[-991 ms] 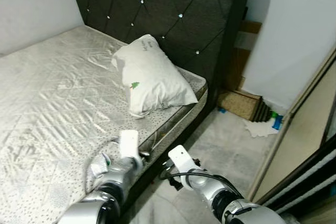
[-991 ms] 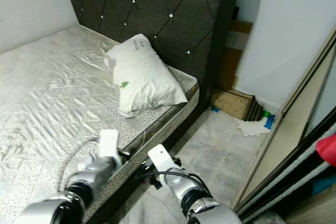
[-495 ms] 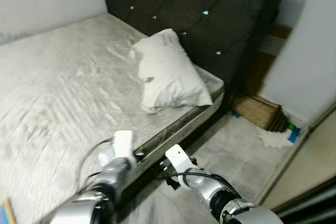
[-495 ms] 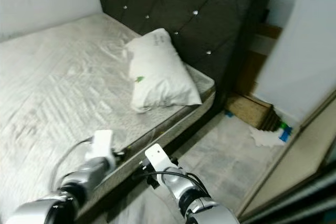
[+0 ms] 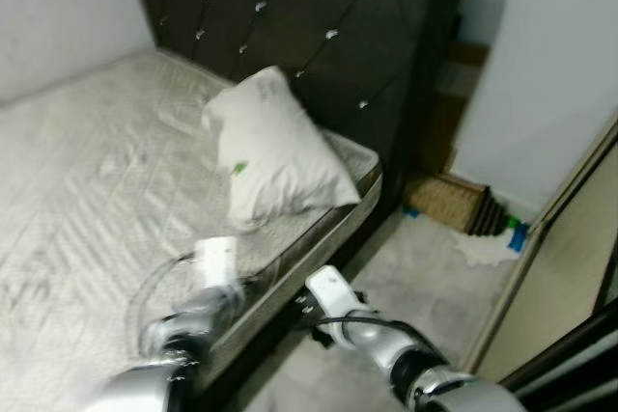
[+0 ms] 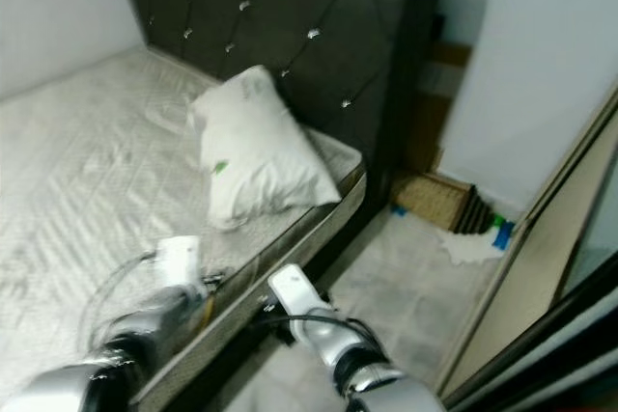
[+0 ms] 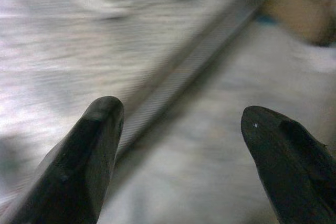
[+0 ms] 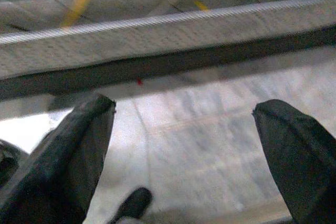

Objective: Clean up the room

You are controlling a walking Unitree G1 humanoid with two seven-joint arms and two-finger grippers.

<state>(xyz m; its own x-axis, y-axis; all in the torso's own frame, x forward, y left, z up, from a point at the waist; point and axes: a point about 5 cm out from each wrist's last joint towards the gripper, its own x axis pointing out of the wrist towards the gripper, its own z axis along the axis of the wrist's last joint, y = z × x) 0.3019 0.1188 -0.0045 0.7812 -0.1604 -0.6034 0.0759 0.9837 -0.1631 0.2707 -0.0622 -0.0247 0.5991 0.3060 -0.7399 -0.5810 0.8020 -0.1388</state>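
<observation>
both arms reach forward low beside the mattress [image 5: 87,200], left claw [image 7: 181,145] and right claw [image 8: 184,145] spread apart, empty.

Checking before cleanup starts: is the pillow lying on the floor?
No, the pillow lies on the mattress, by the headboard.

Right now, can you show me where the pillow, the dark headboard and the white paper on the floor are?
pillow [image 5: 275,151], left eye view, middle of its white cover.
headboard [image 5: 319,7], left eye view, tufted dark panel.
white paper [image 5: 483,248], left eye view, its crumpled middle.

Pillow [image 5: 275,147] print too blurred; no legible txt.
</observation>
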